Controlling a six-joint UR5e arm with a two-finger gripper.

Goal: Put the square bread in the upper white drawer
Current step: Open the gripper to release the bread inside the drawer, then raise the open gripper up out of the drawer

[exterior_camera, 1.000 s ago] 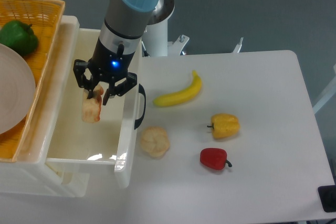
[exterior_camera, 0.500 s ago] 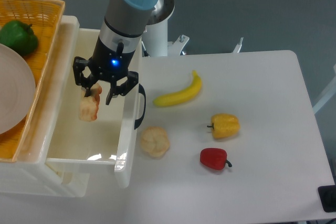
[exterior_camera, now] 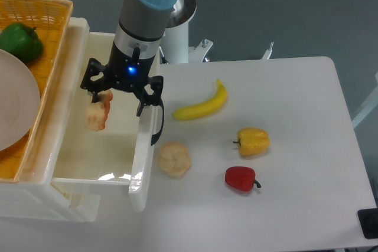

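Note:
The square bread (exterior_camera: 96, 114), a pale tan block with a reddish edge, is inside the upper white drawer (exterior_camera: 140, 159), close to its left wall. The drawer is pulled out, and its black handle (exterior_camera: 158, 121) faces the table. My gripper (exterior_camera: 118, 94) hangs over the drawer with its fingers spread wide, open. The left finger is against the upper part of the bread. The right finger is over the drawer's front panel.
An orange woven basket (exterior_camera: 36, 13) above the drawer holds a green pepper (exterior_camera: 20, 41) and a white plate (exterior_camera: 13, 110). On the table lie a banana (exterior_camera: 202, 106), a lumpy beige bun (exterior_camera: 173, 159), a yellow pepper (exterior_camera: 254, 141) and a red pepper (exterior_camera: 240, 178).
The fingers have spread from shut on the bread to wide open. The bread has shifted slightly left and up in the picture, toward the drawer's left wall.

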